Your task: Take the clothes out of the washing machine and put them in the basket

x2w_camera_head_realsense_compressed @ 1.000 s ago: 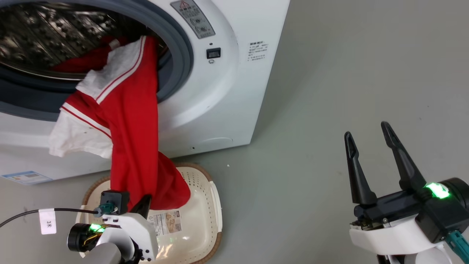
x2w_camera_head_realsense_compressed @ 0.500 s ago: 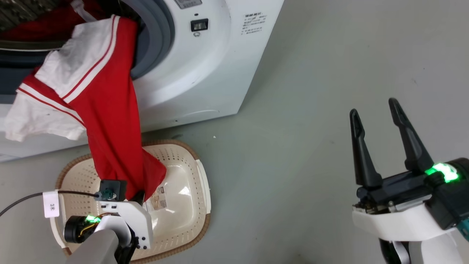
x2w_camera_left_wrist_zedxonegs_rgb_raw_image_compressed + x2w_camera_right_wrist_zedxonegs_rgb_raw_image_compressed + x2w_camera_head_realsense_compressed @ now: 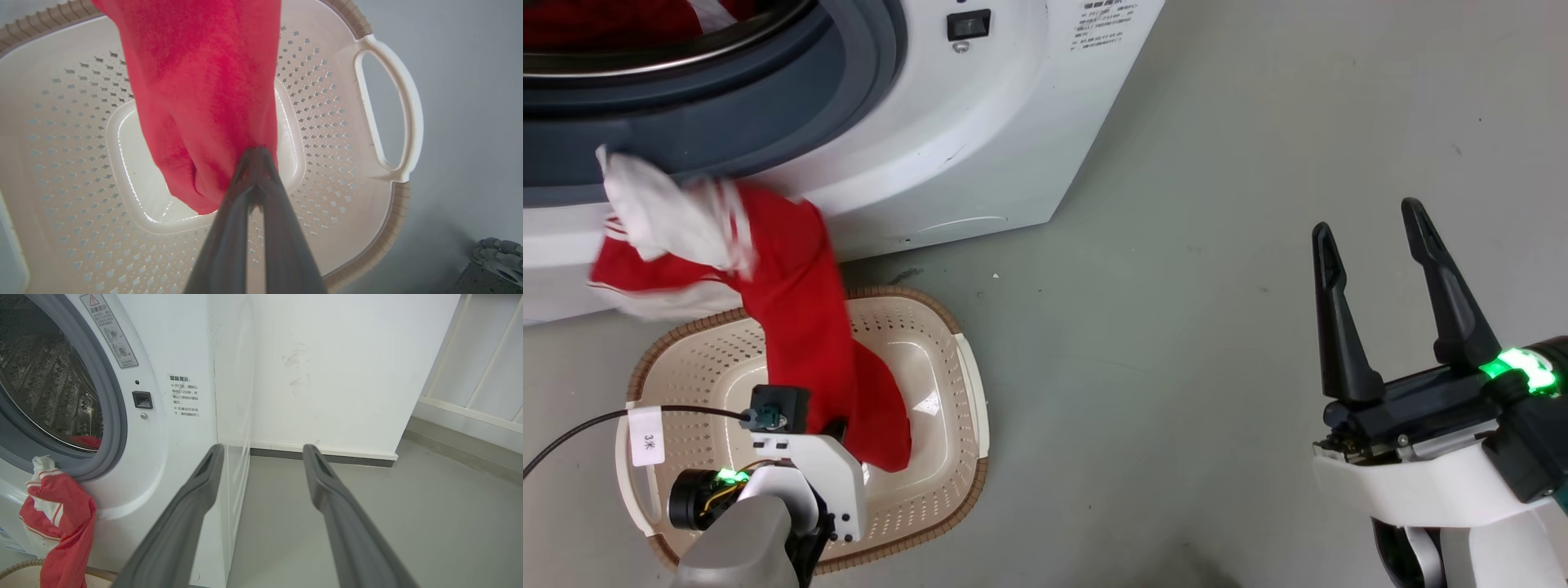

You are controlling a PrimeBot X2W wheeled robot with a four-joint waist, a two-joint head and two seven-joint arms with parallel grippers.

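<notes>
In the head view, the left claw [image 3: 837, 429] sits low over the basket [image 3: 956, 351]. Its tips are buried in the red clothes [image 3: 800, 318], so the pinch is hard to read here. The cloth runs up and away from the claw, across the basket's far rim, to a blurred red-and-white bunch against the front of the machine [image 3: 980, 122], below the grey seal [image 3: 768, 106]. More red shows inside the porthole beyond. The right claw [image 3: 1364, 216] hangs well off to the side over the floor [image 3: 1176, 327], fingers apart and gripping nothing.

In the left wrist view, the left claw [image 3: 254, 153] is pressed together on a fold of the clothes [image 3: 204, 81]. The loose end droops just left of the tips, over the basket's smooth bottom. The basket's perforated wall [image 3: 61, 143] rings the claw, with a handle [image 3: 410, 122] to its right.

In the right wrist view, the right claw [image 3: 263, 448] is spread and empty, pointing at the machine's corner [image 3: 184, 347] and a white wall [image 3: 335, 367]. To its left is the steel drum [image 3: 45, 384] with a bit of red inside. Low on the left, the clothes [image 3: 69, 514] hang down to the basket rim [image 3: 16, 569].
</notes>
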